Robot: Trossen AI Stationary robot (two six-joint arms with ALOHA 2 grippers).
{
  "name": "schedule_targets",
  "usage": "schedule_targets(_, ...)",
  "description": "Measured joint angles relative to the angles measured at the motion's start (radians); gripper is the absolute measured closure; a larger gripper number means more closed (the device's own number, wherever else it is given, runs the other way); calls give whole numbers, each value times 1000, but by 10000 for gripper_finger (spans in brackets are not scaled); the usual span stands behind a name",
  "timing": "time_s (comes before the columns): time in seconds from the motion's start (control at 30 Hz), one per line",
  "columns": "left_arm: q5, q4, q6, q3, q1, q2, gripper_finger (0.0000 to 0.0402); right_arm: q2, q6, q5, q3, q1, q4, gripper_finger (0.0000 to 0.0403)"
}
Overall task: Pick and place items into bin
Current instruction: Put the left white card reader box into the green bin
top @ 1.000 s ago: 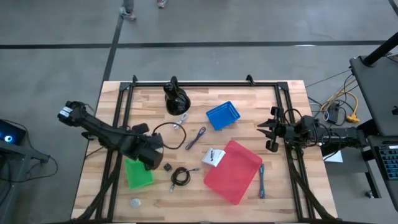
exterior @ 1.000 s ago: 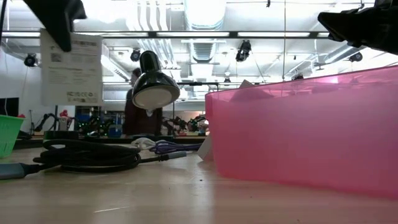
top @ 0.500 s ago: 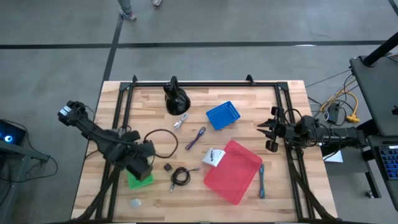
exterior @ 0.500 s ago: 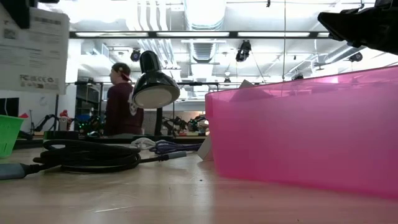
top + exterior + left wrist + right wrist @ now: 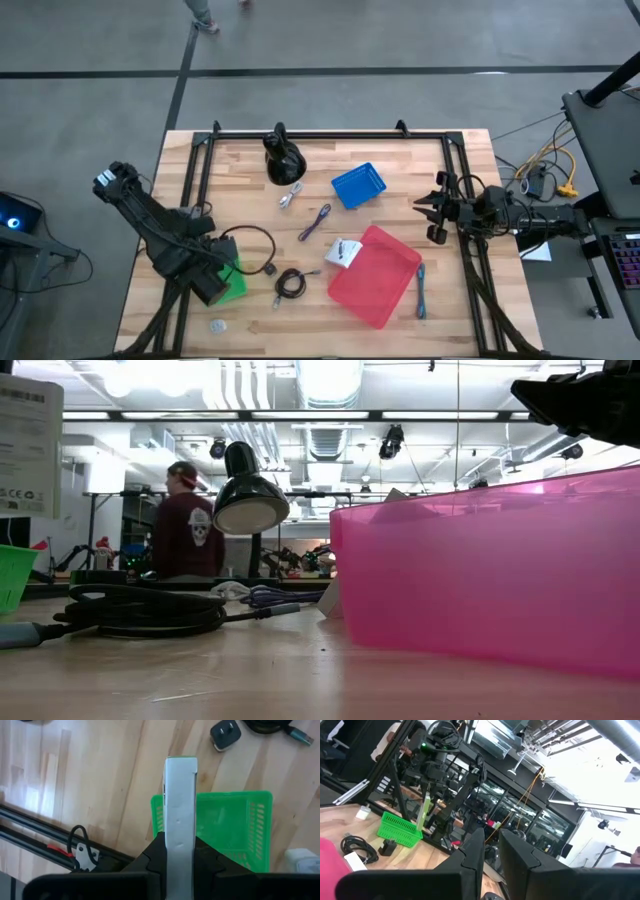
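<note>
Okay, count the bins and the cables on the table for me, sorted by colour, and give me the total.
Green bin: 1
Blue bin: 1
Pink bin: 1
Black cable: 1, a small coil
Purple cable: 1
Blue cable: 1
Total: 6

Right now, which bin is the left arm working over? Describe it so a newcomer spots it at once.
Start at the wooden table seen from above and go to its near-left part, where the left claw hangs, shut on a flat white packet. Right beneath it sits the green bin, a small basket with slatted walls. The blue bin and the large pink bin both lie farther right.
</note>
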Motion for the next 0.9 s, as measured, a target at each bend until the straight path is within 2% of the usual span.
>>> schedule_targets(0.6,-3,0,-64,-15,-80,0,369,0,3,0,0,0,-3,355)
schedule_targets(0.9,28,-1,-89,-97,-81,0,369,0,3,0,0,0,-3,355)
